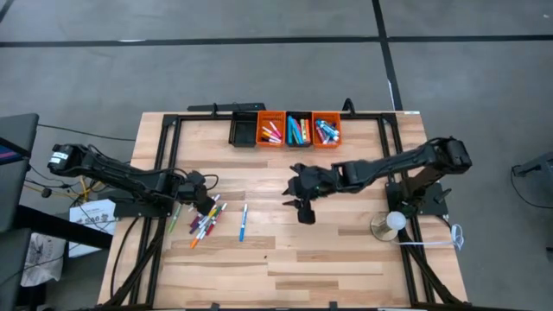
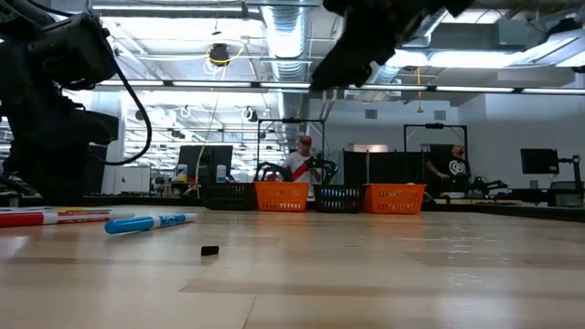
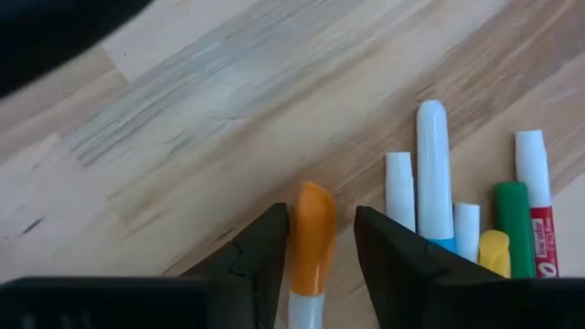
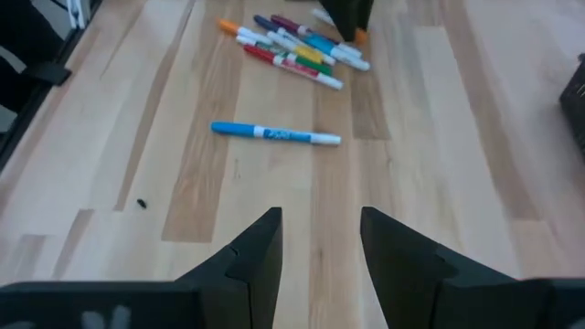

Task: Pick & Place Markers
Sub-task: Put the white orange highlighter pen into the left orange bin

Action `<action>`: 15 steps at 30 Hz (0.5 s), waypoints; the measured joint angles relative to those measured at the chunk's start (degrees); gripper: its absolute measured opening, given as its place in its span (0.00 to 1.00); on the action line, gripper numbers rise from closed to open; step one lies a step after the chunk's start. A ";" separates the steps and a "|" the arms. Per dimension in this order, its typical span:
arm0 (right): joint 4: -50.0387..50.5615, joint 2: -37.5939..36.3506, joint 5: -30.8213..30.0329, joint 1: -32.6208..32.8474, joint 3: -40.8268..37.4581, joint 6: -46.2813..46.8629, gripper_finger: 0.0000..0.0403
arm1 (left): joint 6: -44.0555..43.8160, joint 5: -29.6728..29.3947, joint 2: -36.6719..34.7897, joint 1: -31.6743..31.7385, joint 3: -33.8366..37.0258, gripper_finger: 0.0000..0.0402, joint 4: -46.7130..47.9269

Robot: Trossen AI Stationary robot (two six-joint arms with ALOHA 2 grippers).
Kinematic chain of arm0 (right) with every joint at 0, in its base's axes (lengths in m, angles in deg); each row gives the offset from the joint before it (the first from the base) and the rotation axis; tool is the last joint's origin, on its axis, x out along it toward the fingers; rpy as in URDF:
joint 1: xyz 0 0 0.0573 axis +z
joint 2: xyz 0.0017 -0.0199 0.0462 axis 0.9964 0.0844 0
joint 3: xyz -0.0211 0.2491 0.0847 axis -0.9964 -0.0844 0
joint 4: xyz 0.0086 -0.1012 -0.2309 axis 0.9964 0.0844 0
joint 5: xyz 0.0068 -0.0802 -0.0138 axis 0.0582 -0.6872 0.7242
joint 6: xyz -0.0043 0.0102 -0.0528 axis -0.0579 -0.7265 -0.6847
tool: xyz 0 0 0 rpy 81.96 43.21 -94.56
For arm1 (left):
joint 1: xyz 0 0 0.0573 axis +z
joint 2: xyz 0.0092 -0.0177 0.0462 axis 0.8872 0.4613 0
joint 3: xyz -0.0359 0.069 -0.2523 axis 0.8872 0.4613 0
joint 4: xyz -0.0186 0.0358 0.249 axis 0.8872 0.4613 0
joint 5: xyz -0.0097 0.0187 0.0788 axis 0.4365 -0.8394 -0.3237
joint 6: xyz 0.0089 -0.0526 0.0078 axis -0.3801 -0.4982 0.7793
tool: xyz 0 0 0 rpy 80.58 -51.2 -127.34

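My left pincer (image 3: 320,251) straddles an orange-capped marker (image 3: 311,239), not squeezing it. My right pincer (image 4: 320,242) hangs open over bare worktop (image 1: 346,250).

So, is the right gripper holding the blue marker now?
No. In the right wrist view the right gripper has nothing between its fingers, and the blue marker lies on the table ahead of it.

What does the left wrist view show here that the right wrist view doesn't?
Only the left wrist view shows the left gripper straddling an orange-capped marker, its fingers close either side, with contact unclear. Only the right wrist view shows the lone blue marker lying apart, a small black speck on the table, and the right gripper open and empty. Both show the marker pile.
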 joint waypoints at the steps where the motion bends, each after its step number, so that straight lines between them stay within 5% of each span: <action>1: -1.96 0.25 -0.01 0.21 -1.28 0.34 0.35 | 0.00 0.00 0.02 0.00 0.16 0.32 0.04; 15: -31.53 12.82 0.26 2.18 -10.66 7.15 0.34 | 2.54 0.53 -0.81 1.93 0.21 0.09 -0.65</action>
